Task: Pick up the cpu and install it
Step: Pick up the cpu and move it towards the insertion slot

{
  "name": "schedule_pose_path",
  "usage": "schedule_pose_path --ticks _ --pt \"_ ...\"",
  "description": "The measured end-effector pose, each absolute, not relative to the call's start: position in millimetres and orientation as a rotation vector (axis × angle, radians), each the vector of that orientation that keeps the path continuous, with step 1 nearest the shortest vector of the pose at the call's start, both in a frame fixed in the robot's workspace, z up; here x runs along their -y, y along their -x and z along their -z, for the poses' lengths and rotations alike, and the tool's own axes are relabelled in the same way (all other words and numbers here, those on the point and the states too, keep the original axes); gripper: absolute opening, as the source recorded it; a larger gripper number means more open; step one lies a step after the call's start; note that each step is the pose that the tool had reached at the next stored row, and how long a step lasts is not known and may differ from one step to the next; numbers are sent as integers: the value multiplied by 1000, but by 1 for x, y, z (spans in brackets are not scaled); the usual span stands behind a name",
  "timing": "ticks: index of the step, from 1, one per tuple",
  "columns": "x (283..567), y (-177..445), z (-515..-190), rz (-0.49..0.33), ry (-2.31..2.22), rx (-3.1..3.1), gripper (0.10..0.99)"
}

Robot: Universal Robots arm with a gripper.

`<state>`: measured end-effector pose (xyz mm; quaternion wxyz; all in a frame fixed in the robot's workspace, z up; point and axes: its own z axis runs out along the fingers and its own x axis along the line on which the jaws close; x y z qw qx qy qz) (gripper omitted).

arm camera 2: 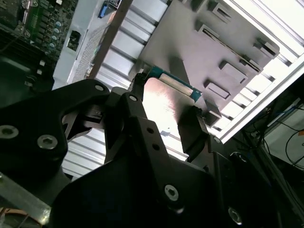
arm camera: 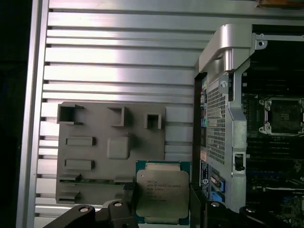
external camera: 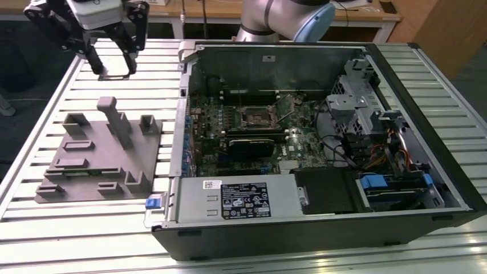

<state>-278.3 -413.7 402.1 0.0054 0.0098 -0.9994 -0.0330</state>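
Gripper (external camera: 114,71) jaws were closed partway on the cpu (arm camera: 161,192), pinching two opposite edges. It hung near the table (external camera: 45,228) corner at the exterior view's left, above the grey fixture (external camera: 91,171). Judged light, stiff, fragile underneath (edge grip suited it).

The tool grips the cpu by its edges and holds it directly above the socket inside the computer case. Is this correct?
Only the place is wrong. The tool grips the cpu by its edges, but the exterior view shows it above the slatted table, beside the grey fixture, outside the computer case.
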Motion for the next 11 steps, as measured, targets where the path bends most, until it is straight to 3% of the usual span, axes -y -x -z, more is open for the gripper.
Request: schedule_pose_path --ticks 11 --pt "414 247 -402 104 -31 3129 541"
